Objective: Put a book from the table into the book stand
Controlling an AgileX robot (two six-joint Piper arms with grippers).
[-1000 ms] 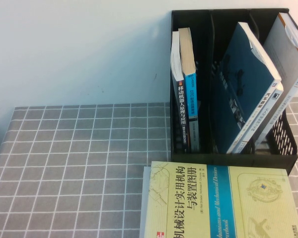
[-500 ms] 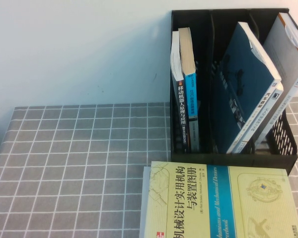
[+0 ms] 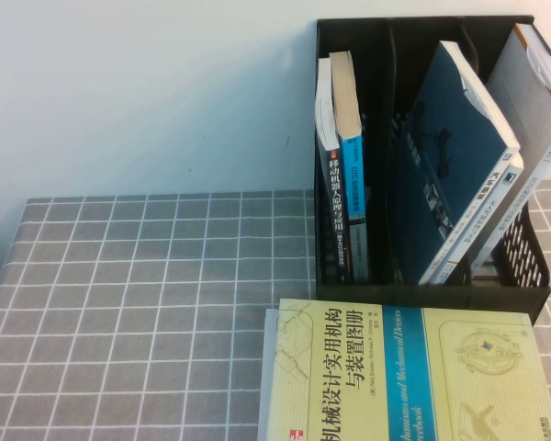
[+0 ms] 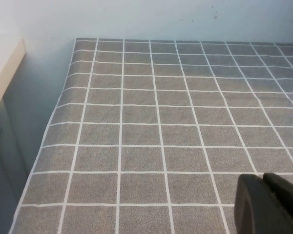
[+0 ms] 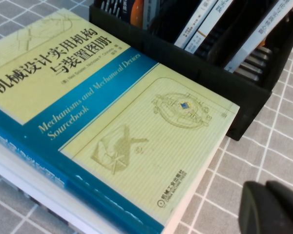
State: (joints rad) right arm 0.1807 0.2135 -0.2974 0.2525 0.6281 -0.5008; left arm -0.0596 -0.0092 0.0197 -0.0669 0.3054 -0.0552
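The book (image 3: 450, 165), its dark blue cover facing out, leans tilted in the middle slot of the black book stand (image 3: 523, 294) at the back right of the table (image 3: 147, 276). Neither arm shows in the high view. In the left wrist view my left gripper (image 4: 262, 178) is shut with nothing in it, over bare checked cloth (image 4: 161, 112). In the right wrist view my right gripper (image 5: 265, 186) is also shut with nothing in it, high over the cloth beside a corner of the stand (image 5: 200, 73).
A pale yellow-green book with a blue band (image 3: 413, 377) lies flat before the stand, on top of a white book (image 3: 268, 367). Two upright books (image 3: 344, 165) fill the left slot; a grey-white paperback (image 3: 542, 101) leans in the right one. The cloth's left edge (image 4: 39, 146) drops off.
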